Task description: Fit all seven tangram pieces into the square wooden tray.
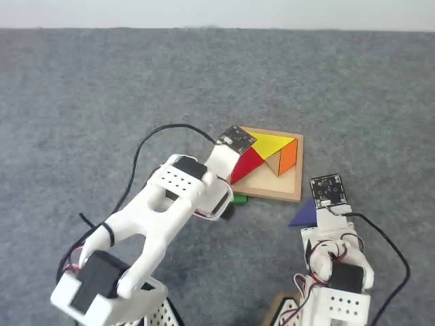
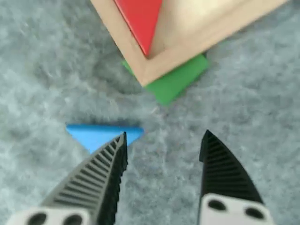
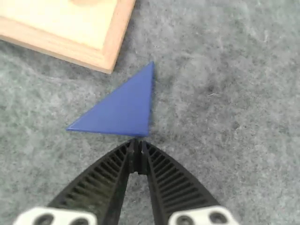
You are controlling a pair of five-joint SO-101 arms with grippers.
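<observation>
Tray [image 1: 279, 193] sits right of centre on the grey mat [image 1: 102, 88], holding a red triangle [image 1: 246, 165], a yellow triangle [image 1: 272, 144] and an orange piece [image 1: 288, 157]. A green piece [image 1: 239, 198] pokes out at the tray's near left corner, outside it. The left gripper [image 2: 164, 138] hangs just near of that corner, jaws spread wide, one tip over a light blue triangle [image 2: 93, 132]. A dark blue triangle [image 1: 306, 214] lies on the mat off the near right corner. The right gripper [image 3: 136, 141] sits at its near point, jaws pressed together, gripping nothing.
</observation>
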